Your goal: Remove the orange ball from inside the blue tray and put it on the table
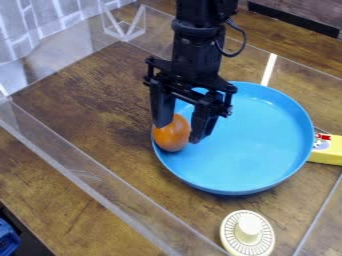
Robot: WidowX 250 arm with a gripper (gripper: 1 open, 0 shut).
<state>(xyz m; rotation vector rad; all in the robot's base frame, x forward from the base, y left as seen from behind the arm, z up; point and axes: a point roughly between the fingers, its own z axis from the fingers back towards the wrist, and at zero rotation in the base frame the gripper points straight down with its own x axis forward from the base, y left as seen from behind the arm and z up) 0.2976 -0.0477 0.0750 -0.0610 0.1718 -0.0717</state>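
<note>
I observe a dark brown wood-grain table (74, 95) within low clear walls; directly on it I note the round blue tray (247, 165); a yellow block (327, 149) sits just beside the tray's rim, cut by the view's edge; a cream disc (247, 232) lies near the tray, raised at its centre.

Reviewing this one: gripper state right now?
Gripper: open, fingers on either side of the orange ball, which sits in the blue tray; no firm grip evident.
</note>
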